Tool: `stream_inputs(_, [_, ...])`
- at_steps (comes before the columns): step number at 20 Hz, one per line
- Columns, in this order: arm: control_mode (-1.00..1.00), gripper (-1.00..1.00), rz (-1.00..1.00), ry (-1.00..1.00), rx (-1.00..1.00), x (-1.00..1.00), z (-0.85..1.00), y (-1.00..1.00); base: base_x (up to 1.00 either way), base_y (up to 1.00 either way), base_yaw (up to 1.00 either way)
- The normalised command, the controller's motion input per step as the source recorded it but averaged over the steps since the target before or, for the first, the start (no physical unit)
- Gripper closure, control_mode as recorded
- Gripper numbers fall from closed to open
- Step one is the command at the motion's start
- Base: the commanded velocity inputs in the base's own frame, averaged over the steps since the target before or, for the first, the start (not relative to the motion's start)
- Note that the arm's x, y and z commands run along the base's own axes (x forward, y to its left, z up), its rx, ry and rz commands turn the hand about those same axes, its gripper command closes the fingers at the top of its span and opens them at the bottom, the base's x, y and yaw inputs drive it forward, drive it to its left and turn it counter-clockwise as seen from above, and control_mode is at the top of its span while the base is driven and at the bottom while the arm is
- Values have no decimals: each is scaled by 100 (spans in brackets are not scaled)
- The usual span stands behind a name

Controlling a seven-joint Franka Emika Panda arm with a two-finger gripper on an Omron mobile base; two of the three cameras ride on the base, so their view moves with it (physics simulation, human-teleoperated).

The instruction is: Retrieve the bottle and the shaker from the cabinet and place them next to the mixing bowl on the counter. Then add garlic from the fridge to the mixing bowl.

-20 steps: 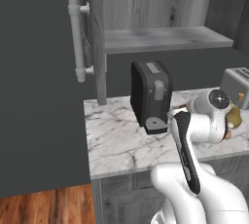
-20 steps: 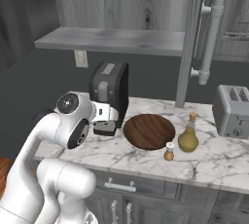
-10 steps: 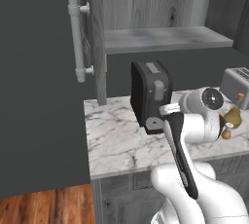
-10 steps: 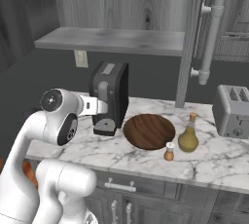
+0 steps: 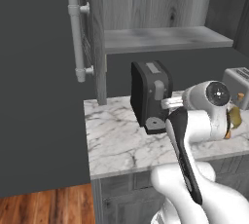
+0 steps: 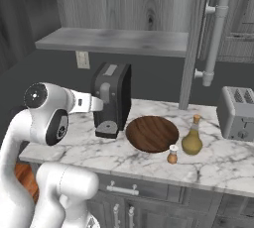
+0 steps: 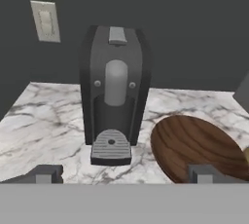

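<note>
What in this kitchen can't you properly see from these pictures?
- Bottle, left base view: partly hidden behind the robot's arm.
- Toaster, right base view: cut off by the right edge.
- Mixing bowl, hand view: its near rim is cut off at the bottom.
- Shaker, right base view: too small to read any detail.

Amber bottle (image 6: 191, 138) + small shaker (image 6: 172, 154) upright on counter, right beside wooden mixing bowl (image 6: 152, 133).
</note>
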Motion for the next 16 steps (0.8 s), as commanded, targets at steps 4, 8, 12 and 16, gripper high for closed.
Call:
stream_inputs(4, [-100, -100, 0, -8, 4, -81, 16, 0, 0, 0, 0])
stream_inputs(8, [-100, -100, 0, -6, 4, -83, 11, 0, 0, 0, 0])
stream_inputs(12, [-100, -100, 0, -1, 0, -48, -3, 0, 0, 0, 0])
stream_inputs(16, [-100, -100, 0, 0, 0, -43, -8, 0, 0, 0, 0])
